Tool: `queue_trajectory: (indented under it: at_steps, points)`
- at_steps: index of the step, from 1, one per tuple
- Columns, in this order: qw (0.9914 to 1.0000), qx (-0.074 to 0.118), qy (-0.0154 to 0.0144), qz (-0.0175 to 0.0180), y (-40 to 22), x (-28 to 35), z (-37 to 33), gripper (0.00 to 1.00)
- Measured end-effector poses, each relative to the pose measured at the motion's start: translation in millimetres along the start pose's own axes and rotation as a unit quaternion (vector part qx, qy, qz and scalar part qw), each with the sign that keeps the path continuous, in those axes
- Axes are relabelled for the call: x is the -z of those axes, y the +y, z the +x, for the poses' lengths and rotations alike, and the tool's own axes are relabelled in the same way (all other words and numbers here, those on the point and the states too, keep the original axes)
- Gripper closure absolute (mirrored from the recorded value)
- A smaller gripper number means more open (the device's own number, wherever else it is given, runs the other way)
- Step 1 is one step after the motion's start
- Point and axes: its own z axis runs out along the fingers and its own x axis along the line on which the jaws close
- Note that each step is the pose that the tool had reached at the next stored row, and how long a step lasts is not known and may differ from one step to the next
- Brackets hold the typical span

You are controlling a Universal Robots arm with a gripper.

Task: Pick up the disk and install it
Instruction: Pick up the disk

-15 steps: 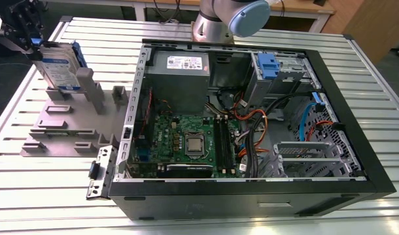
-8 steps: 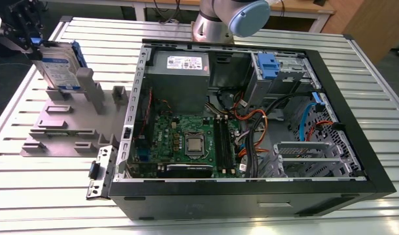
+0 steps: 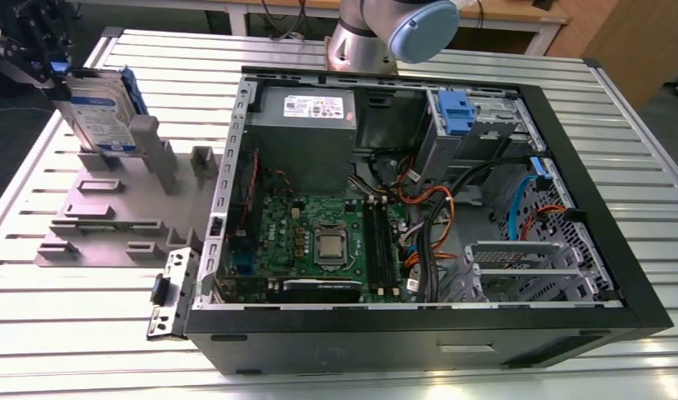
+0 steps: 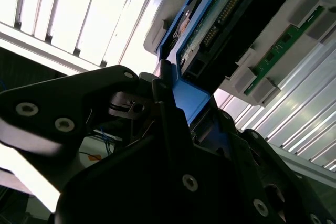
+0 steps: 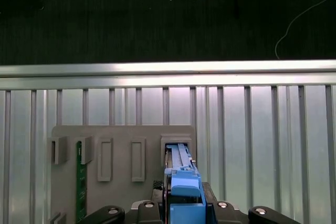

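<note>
Slotted aluminium table (image 3: 83, 333) carries an open black computer case (image 3: 428, 343) lying on its side, motherboard and cables exposed. Arm (image 3: 375, 33) base stands behind the case in the exterior view. Grey slotted holder (image 3: 106, 218) sits on the table at the exterior view's left, just beside the case. The disk (image 3: 99, 121) stands tilted on edge, lower end in a holder slot, label facing the exterior camera, well apart from the case's drive bay. Gripper (image 3: 50, 71) is at the disk's upper end; in the second wrist view the black fingers (image 4: 157, 103) are clamped on the disk's blue carrier frame (image 4: 191, 98). A green circuit board (image 5: 80, 182) stands in another holder slot.
</note>
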Motion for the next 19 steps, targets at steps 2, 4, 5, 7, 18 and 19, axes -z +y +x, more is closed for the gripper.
queue_trajectory:
  at_steps: [2,4,5,7,18,19]
  points:
    - [1.00000,0.000,0.0000,0.0000,0.0,0.7,0.0,0.64]
    - [1.00000,0.000,0.0000,0.0000,0.0,1.1,0.0,0.64]
    - [1.00000,0.000,0.0000,-0.0001,0.0,1.4,0.0,0.64]
    - [1.00000,0.000,0.0000,0.0000,0.0,2.0,0.1,0.64]
    - [1.00000,0.000,0.0000,0.0000,0.1,5.2,0.0,0.64]
    - [1.00000,0.000,0.0000,0.0000,0.2,6.9,0.1,0.64]
